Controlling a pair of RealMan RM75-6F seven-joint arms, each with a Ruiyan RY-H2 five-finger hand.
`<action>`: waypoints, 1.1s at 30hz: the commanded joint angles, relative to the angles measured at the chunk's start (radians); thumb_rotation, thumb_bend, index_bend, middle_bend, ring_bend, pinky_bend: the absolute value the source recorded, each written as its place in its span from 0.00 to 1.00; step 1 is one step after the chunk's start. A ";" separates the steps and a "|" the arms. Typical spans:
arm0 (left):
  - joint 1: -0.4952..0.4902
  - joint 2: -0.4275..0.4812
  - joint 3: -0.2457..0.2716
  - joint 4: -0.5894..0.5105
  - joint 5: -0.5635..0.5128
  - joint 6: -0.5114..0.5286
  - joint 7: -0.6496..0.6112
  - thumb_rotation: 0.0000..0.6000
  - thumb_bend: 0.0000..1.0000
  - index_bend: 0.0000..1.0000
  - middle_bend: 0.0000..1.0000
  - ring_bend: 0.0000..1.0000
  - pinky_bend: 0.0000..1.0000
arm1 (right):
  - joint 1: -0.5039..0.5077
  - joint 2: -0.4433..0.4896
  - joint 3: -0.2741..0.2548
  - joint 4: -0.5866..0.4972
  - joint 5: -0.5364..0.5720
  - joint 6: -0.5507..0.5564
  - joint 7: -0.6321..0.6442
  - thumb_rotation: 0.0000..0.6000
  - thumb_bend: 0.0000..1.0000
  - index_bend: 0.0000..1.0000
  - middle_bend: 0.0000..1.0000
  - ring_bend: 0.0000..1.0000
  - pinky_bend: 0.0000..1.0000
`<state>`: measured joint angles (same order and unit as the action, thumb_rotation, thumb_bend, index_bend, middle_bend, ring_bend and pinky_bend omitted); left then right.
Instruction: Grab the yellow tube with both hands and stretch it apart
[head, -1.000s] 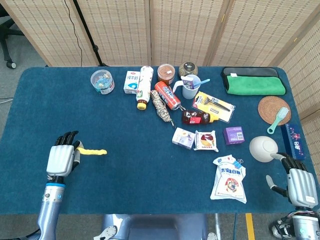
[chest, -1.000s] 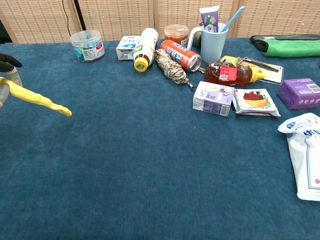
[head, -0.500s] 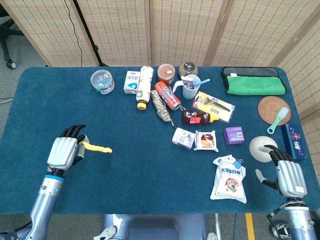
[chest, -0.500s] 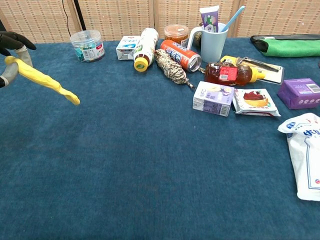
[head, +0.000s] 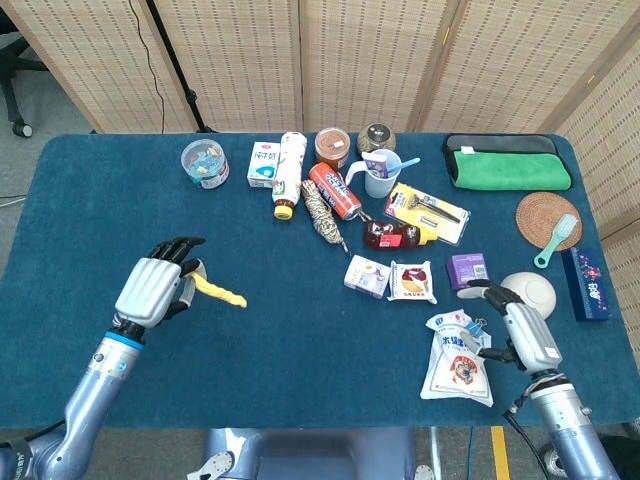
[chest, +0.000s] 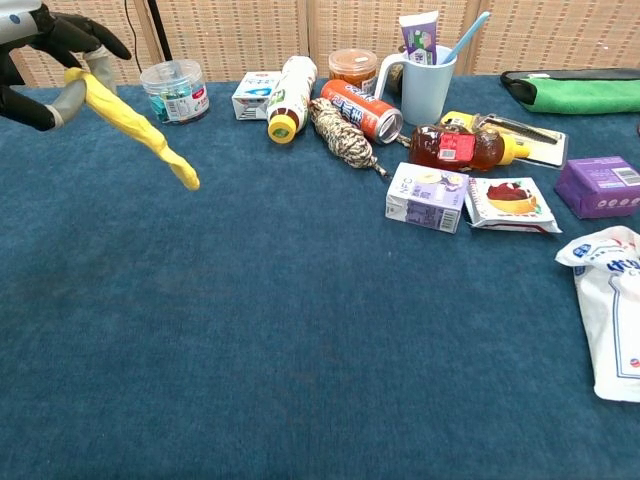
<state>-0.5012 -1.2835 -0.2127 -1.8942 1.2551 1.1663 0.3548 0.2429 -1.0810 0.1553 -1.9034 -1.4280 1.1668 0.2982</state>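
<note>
Left robot hand gripping, right robot hand empty

Partly showing at the edges

The chest view's left edge is cropping the left hand; the right edge is cutting off the white bag.

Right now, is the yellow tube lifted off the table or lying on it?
Lifted: the left hand holds one end of the yellow tube, whose free end hangs above the cloth.

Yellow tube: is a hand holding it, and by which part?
Yes. The left hand holds the yellow tube by one end; the right hand holds nothing.
</note>
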 joint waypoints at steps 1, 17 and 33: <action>-0.025 0.012 -0.018 -0.010 0.016 -0.019 -0.018 1.00 0.64 0.67 0.19 0.14 0.18 | 0.063 -0.005 0.009 -0.019 -0.020 -0.080 0.086 1.00 0.34 0.31 0.17 0.13 0.09; -0.159 0.035 -0.079 -0.035 0.005 -0.127 -0.087 1.00 0.64 0.67 0.19 0.12 0.17 | 0.250 -0.123 0.046 0.039 0.068 -0.295 0.258 1.00 0.34 0.30 0.08 0.00 0.00; -0.257 -0.033 -0.073 -0.037 -0.036 -0.146 -0.009 1.00 0.64 0.67 0.19 0.12 0.16 | 0.359 -0.256 0.070 0.100 0.138 -0.384 0.288 1.00 0.33 0.31 0.07 0.00 0.00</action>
<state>-0.7547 -1.3126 -0.2878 -1.9311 1.2227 1.0192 0.3423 0.5986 -1.3336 0.2225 -1.8071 -1.2932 0.7866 0.5843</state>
